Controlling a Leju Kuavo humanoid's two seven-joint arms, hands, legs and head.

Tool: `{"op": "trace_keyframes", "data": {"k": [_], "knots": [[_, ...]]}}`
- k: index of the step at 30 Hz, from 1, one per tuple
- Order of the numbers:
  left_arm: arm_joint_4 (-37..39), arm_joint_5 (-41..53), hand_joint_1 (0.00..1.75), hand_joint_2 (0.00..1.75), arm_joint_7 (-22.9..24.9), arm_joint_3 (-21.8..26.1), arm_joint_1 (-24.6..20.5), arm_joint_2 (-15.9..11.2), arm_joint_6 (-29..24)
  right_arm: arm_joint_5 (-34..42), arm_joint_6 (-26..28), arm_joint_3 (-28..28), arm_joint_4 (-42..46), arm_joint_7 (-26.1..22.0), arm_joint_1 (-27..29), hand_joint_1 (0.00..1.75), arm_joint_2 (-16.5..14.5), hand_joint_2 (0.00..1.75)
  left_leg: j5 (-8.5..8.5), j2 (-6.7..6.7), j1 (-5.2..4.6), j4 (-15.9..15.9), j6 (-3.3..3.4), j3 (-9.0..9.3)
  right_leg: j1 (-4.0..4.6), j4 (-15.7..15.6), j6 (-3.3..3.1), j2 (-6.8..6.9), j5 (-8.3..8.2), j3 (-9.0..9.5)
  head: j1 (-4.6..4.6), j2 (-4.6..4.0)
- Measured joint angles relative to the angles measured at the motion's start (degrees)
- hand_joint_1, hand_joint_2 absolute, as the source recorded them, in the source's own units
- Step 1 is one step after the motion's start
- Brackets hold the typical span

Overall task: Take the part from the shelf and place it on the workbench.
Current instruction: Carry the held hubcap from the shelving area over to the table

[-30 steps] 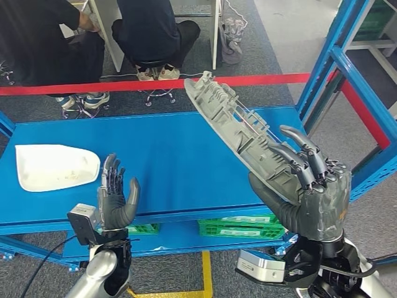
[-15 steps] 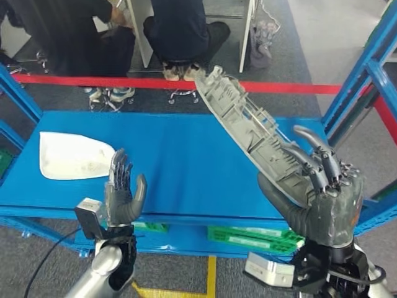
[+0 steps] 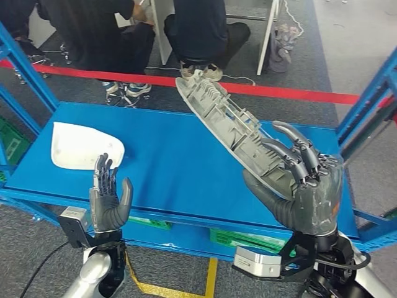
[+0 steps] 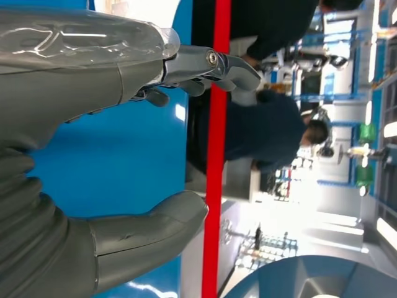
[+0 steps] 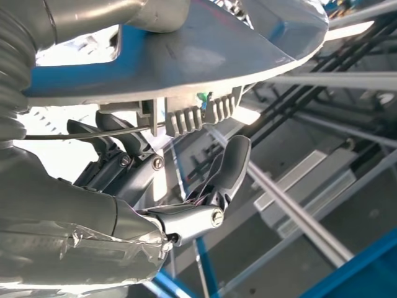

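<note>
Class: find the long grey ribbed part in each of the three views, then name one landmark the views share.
Head view: grey part slants up from the right hand.
Left wrist view: absent.
Right wrist view: grey part lies across the hand's fingers.
Shared landmark: blue shelf.

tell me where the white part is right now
In the head view the white part lies flat on the left end of the blue shelf, just beyond the fingertips of the left hand.
</note>
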State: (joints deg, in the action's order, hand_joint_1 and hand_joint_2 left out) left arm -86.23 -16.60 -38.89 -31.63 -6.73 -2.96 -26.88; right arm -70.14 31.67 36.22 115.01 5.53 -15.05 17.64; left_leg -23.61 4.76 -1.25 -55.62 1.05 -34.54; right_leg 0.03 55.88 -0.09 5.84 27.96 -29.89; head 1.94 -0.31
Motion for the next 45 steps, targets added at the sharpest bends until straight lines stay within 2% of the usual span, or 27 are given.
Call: {"op": "trace_keyframes", "data": {"k": [2,3,4,6,8,9,11,13,15,17,18,20,22,24,25,26,28,30,32,34,35,37,39,40,42,44,45], "knots": [[-0.15,0.07,0.0,1.75,0.04,-0.01,0.15,-0.03,-0.16,0.01,0.0,-0.01,0.02,0.08,-0.01,1.75,0.02,1.75,0.11,-1.28,0.14,0.57,0.06,0.1,0.08,-0.15,0.42,1.25,0.35,0.14,-0.07,0.0],[-0.26,0.12,0.0,1.75,0.04,-0.01,0.29,-0.04,-0.29,0.03,-0.01,-0.01,0.04,0.1,-0.02,1.75,0.04,1.75,0.25,-2.05,0.36,0.98,0.14,0.31,0.03,0.17,0.68,0.82,0.82,0.1,-0.16,-0.01],[-0.37,0.15,0.0,1.75,0.06,-0.02,0.36,-0.05,-0.39,0.07,-0.02,-0.02,0.09,0.11,-0.04,1.75,0.06,1.75,0.41,-2.73,0.65,1.37,0.24,0.57,-0.06,1.48,0.9,-0.41,1.77,-0.39,-0.35,-0.01],[-0.54,0.21,0.0,1.75,0.09,-0.04,0.38,-0.03,-0.53,0.15,-0.06,-0.01,0.15,0.04,-0.02,1.75,0.11,1.75,0.57,-4.13,1.0,1.77,0.39,0.98,-0.37,7.86,1.3,-3.97,4.95,-3.16,-1.2,-0.01],[-0.54,0.21,0.0,1.75,0.15,-0.09,0.41,-0.02,-0.62,0.21,-0.11,0.05,0.17,-0.06,0.08,1.75,0.13,1.75,0.54,-5.72,1.08,1.71,0.45,1.12,-0.64,15.39,1.69,-5.45,7.34,-7.04,-1.95,0.0],[-0.54,0.21,0.0,1.75,0.17,-0.11,0.46,-0.01,-0.68,0.25,-0.16,0.08,0.17,-0.08,0.16,1.75,0.14,1.75,0.48,-6.59,1.11,1.67,0.42,1.22,-0.77,16.86,1.88,-5.58,7.04,-8.1,-2.2,0.0],[-0.54,0.2,0.0,1.75,0.23,-0.15,0.54,-0.01,-0.87,0.35,-0.23,0.08,0.16,-0.21,0.21,1.75,0.15,1.75,0.25,-8.45,1.24,1.45,0.16,1.54,-1.12,12.97,2.14,-5.91,3.13,-7.11,-2.67,0.0],[-0.54,0.17,0.0,1.75,0.25,-0.17,0.54,-0.02,-1.08,0.62,-0.24,0.07,0.15,-0.44,0.16,1.75,0.15,1.75,-0.14,-10.1,1.35,0.95,-0.38,1.6,-1.65,5.36,2.26,-8.1,-0.82,-4.08,-3.2,0.0],[-0.57,0.14,0.0,1.75,0.21,-0.25,0.53,-0.04,-1.2,0.95,-0.24,0.08,0.19,-0.56,0.09,1.75,0.15,1.75,-0.18,-11.4,1.47,0.4,-1.01,0.95,-1.87,1.56,2.03,-9.96,-1.51,-2.32,-3.31,0.0],[-0.63,0.13,0.0,1.75,0.2,-0.38,0.68,-0.07,-1.27,1.08,-0.24,0.15,0.23,-0.58,0.02,1.75,0.15,1.75,0.14,-12.5,1.63,0.28,-1.7,0.25,-1.74,1.0,1.45,-9.32,-1.27,-1.92,-3.04,0.0],[-0.67,0.13,0.0,1.75,0.19,-0.42,0.76,-0.1,-1.3,1.08,-0.24,0.19,0.24,-0.58,0.01,1.75,0.17,1.75,0.04,-11.95,1.62,0.05,-2.06,0.0,-1.71,0.83,1.15,-8.7,-1.38,-1.81,-2.89,0.0],[-0.74,0.13,0.0,1.75,0.16,-0.44,0.69,-0.15,-1.32,1.05,-0.24,0.23,0.25,-0.58,-0.02,1.75,0.21,1.75,-1.76,-8.98,1.46,-3.27,-2.69,-1.77,-1.78,0.41,0.4,-7.3,-1.51,-1.47,-2.27,0.0],[-0.8,0.13,0.0,1.75,0.14,-0.49,0.58,-0.16,-1.32,1.01,-0.24,0.23,0.26,-0.63,-0.01,1.75,0.23,1.75,-5.03,-6.14,1.51,-10.76,-3.11,-5.83,-1.56,0.32,-0.14,-5.76,-1.4,-1.39,-1.43,0.0],[-0.82,0.09,0.0,1.75,0.14,-0.56,0.68,-0.17,-1.3,0.97,-0.24,0.27,0.26,-0.63,0.04,1.75,0.23,1.75,-6.38,-5.43,1.65,-16.28,-3.21,-9.08,-1.39,0.33,-0.35,-4.19,-1.23,-1.36,-0.95,0.0],[-0.82,0.07,0.0,1.75,0.14,-0.58,0.72,-0.19,-1.26,0.96,-0.23,0.32,0.26,-0.61,0.06,1.75,0.23,1.75,-5.54,-5.24,1.68,-15.96,-3.12,-9.12,-1.31,0.33,-0.38,-3.45,-1.14,-1.31,-0.72,0.0],[-0.83,0.04,0.0,1.75,0.13,-0.59,0.73,-0.21,-1.2,0.94,-0.22,0.37,0.27,-0.61,0.08,1.75,0.23,1.75,-3.86,-4.92,1.66,-13.37,-2.91,-7.9,-1.25,0.33,-0.38,-2.76,-1.05,-1.21,-0.48,0.0],[-0.85,0.03,0.0,1.75,0.1,-0.6,0.63,-0.23,-0.9,0.77,-0.17,0.43,0.31,-0.65,0.11,1.75,0.23,1.75,-0.39,-2.8,1.26,-5.15,-2.13,-3.56,-0.97,0.33,-0.2,-1.55,-0.74,-0.88,-0.01,0.0],[-0.87,0.03,0.0,1.75,0.05,-0.69,0.44,-0.21,-0.52,0.31,-0.15,0.44,0.4,-0.66,0.24,1.75,0.23,1.75,0.9,-1.26,0.68,-0.3,-1.38,-0.95,-0.67,0.28,0.24,-0.54,-0.37,-0.49,0.1,0.0],[-0.88,0.01,0.0,1.75,0.01,-0.81,0.35,-0.21,-0.27,-0.07,-0.14,0.44,0.5,-0.63,0.35,1.75,0.23,1.75,0.89,-2.13,0.47,0.41,-0.92,-0.68,-0.55,0.04,0.8,0.53,-0.07,0.0,-0.05,0.0],[-0.89,-0.01,0.0,1.75,0.01,-0.88,0.32,-0.19,-0.09,-0.14,-0.1,0.43,0.67,-0.57,0.44,1.75,0.23,1.75,1.06,-3.31,0.77,1.03,-0.44,-0.24,-0.75,0.72,1.35,-0.68,0.91,-0.04,-0.28,0.0],[-0.89,-0.02,0.0,1.75,0.02,-0.92,0.2,-0.15,-0.01,-0.17,-0.07,0.41,0.78,-0.55,0.55,1.75,0.23,1.75,1.17,-3.88,0.99,1.34,-0.17,0.02,-0.88,2.56,1.56,-2.14,2.17,-0.79,-0.57,0.0],[-0.87,-0.04,0.0,1.75,0.03,-1.0,-0.03,-0.01,0.15,-0.26,0.03,0.41,0.91,-0.52,1.0,1.75,0.23,1.75,1.21,-5.11,1.14,1.52,0.17,0.25,-1.06,9.76,1.78,-4.97,5.73,-4.14,-1.48,0.0],[-0.77,-0.09,0.0,1.75,0.03,-1.08,-0.1,0.13,0.39,-0.41,0.08,0.44,0.93,-0.44,1.53,1.75,0.22,1.75,1.16,-6.62,1.1,1.45,0.29,0.31,-1.07,16.29,1.99,-5.64,7.6,-7.55,-2.15,0.0],[-0.7,-0.15,0.0,1.75,0.0,-1.1,-0.1,0.16,0.48,-0.49,0.09,0.45,0.94,-0.4,1.71,1.75,0.21,1.75,1.13,-7.45,1.1,1.39,0.29,0.36,-1.1,16.76,2.05,-5.71,6.91,-8.06,-2.32,0.0],[-0.58,-0.32,0.0,1.75,-0.16,-1.11,-0.15,0.19,0.52,-0.58,0.14,0.46,0.94,-0.4,1.83,1.75,0.21,1.75,0.96,-9.23,1.19,1.13,0.12,0.57,-1.29,11.09,1.99,-6.49,2.54,-6.05,-2.72,0.0],[-0.51,-0.42,0.0,1.75,-0.37,-1.11,-0.29,0.25,0.51,-0.6,0.23,0.45,0.95,-0.44,1.83,1.75,0.21,1.75,0.76,-10.92,1.2,0.62,-0.27,0.42,-1.67,3.77,1.81,-9.34,-0.78,-2.96,-3.16,0.0],[-0.49,-0.44,0.0,1.75,-0.44,-1.11,-0.36,0.28,0.49,-0.57,0.31,0.45,0.98,-0.49,1.84,1.75,0.21,1.75,0.81,-11.65,1.27,0.42,-0.56,0.11,-1.74,1.79,1.68,-10.45,-1.27,-2.05,-3.23,0.0]]}}
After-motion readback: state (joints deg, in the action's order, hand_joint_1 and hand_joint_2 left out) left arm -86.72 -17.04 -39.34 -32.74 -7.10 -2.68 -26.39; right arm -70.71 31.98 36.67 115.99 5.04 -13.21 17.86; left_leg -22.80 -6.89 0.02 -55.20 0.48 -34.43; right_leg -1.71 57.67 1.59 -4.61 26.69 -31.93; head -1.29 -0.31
